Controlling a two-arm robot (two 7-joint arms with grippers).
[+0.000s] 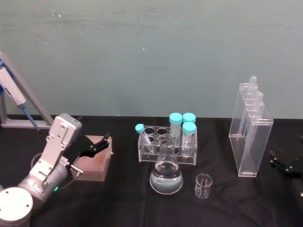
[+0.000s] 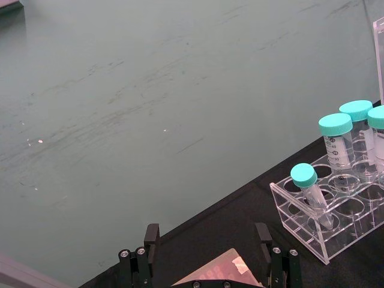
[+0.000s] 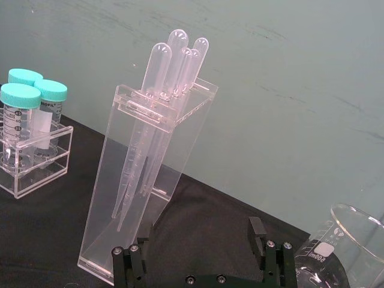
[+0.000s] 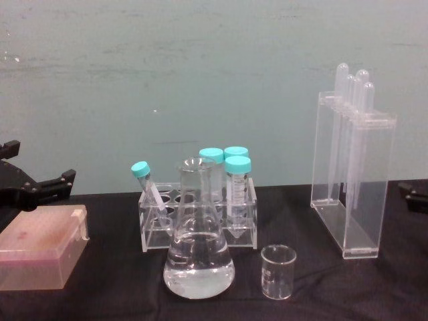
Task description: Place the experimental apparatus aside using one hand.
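Observation:
The apparatus stands on the black table. A conical flask (image 1: 166,176) (image 4: 199,251) holding clear liquid is at the front centre, with a small glass beaker (image 1: 203,185) (image 4: 277,271) just to its right. The tall acrylic pipette stand (image 1: 250,135) (image 4: 351,177) (image 3: 150,180) is at the right. My right gripper (image 1: 280,161) (image 4: 412,195) (image 3: 201,234) waits open beside the stand, apart from it and holding nothing. At the left, my left gripper (image 1: 102,143) (image 4: 45,184) (image 2: 207,240) hovers open over a pink box.
A clear rack (image 1: 168,146) (image 2: 327,216) (image 4: 200,217) of teal-capped tubes stands behind the flask. The pink box (image 1: 94,163) (image 4: 40,247) lies at the left. A larger glass beaker (image 3: 345,252) sits close by the right gripper. A blue pipettor (image 1: 12,92) leans at the far left.

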